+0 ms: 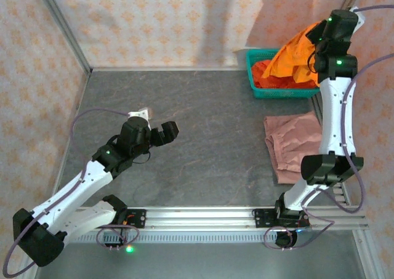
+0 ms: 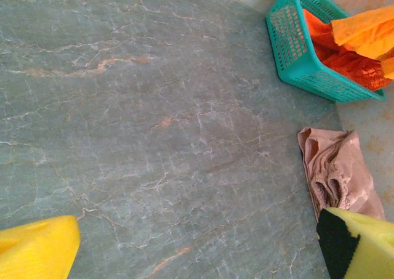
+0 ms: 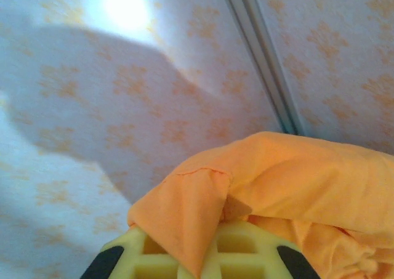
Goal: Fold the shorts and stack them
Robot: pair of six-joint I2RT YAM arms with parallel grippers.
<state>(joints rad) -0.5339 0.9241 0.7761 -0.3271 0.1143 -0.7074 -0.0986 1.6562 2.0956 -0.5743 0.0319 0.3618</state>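
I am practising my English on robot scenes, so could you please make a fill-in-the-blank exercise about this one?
1. The shorts held up by the shut right pincer are ____ in colour.
2. The pink shorts lie on the ____, outside the teal basket.
3. The left pincer is ____ and holds nothing.
Missing words: orange; table; open.

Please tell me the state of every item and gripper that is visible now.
lifted orange shorts: unfolded, hanging from the right gripper above the basket.
other orange shorts: crumpled inside the basket.
pink shorts: folded, lying on the table.
basket: upright, partly filled.
left gripper: open, empty.
right gripper: shut on the lifted orange shorts.
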